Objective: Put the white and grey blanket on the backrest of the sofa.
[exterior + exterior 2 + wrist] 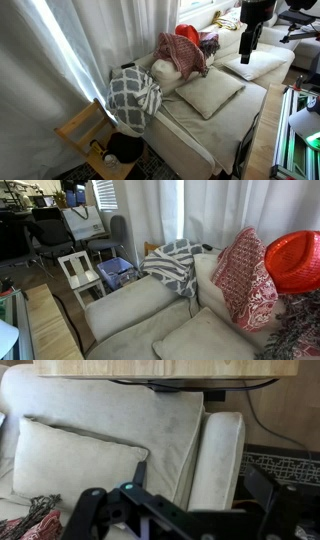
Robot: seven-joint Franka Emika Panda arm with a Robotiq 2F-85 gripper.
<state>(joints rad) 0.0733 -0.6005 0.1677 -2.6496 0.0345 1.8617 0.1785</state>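
Setting: a lounge corner set up inside a shared lab or office.

Domestic items:
- cream sofa (215, 125) with loose cushions
- red patterned cloth (243, 280)
- white and grey blanket (172, 262) draped over the sofa arm
- floor-length white curtains (55, 50)
- small wooden chair (82, 128)
- wood-plank floor (50, 325)

Workplace items, behind the sofa end:
- black office chairs (45, 242)
- white side chair (80, 275)
- what may be a whiteboard (80, 222), small and dim in an exterior view
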